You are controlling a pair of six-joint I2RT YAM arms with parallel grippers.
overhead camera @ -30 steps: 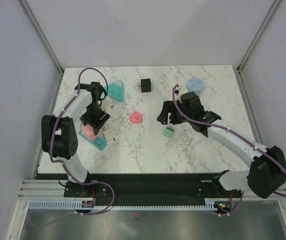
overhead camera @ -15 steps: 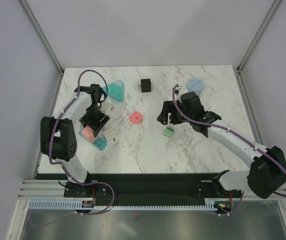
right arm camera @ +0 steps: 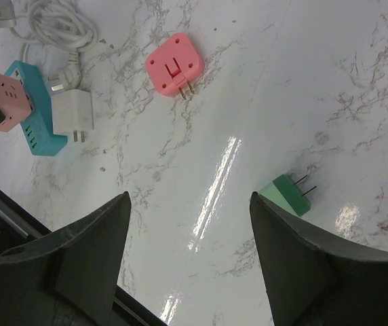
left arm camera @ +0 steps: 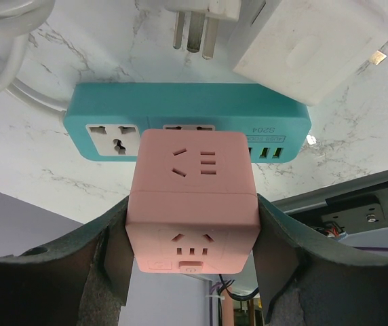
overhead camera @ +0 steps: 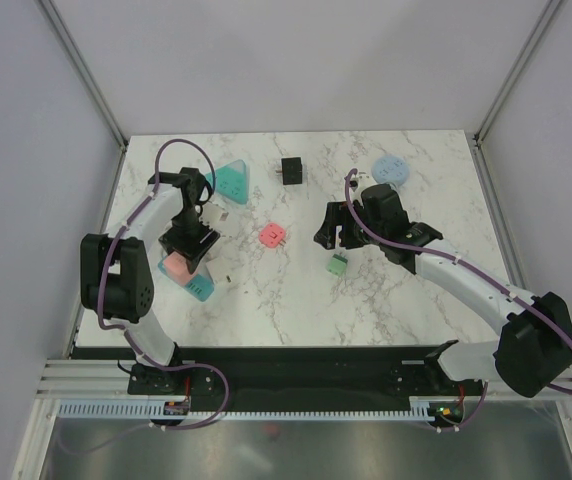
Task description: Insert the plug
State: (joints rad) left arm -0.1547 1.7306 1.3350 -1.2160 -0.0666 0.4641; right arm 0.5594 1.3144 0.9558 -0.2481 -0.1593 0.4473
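Observation:
My left gripper (overhead camera: 185, 249) is shut on a pink cube-shaped plug adapter (left arm camera: 192, 197), one finger on each of its sides. The cube rests against the middle socket of a teal power strip (left arm camera: 180, 102) that lies on the marble table near its left edge; its prongs are hidden. In the top view the pink cube (overhead camera: 174, 265) shows just below the gripper, on the teal strip (overhead camera: 198, 287). My right gripper (right arm camera: 188, 197) hangs open over bare marble at mid-table, holding nothing. A small green plug (right arm camera: 287, 193) lies just beside its right finger.
A flat pink plug (right arm camera: 173, 64) lies with its prongs pointing sideways at mid-table. A white charger (left arm camera: 309, 47) and a white three-pin plug (left arm camera: 194, 17) with coiled cable lie beside the strip. Farther back stand a teal triangular socket (overhead camera: 231, 181), a black cube (overhead camera: 292, 171) and a blue round socket (overhead camera: 390, 169).
The left gripper has hardly moved and still holds the pink cube at the teal strip. The right arm has not moved.

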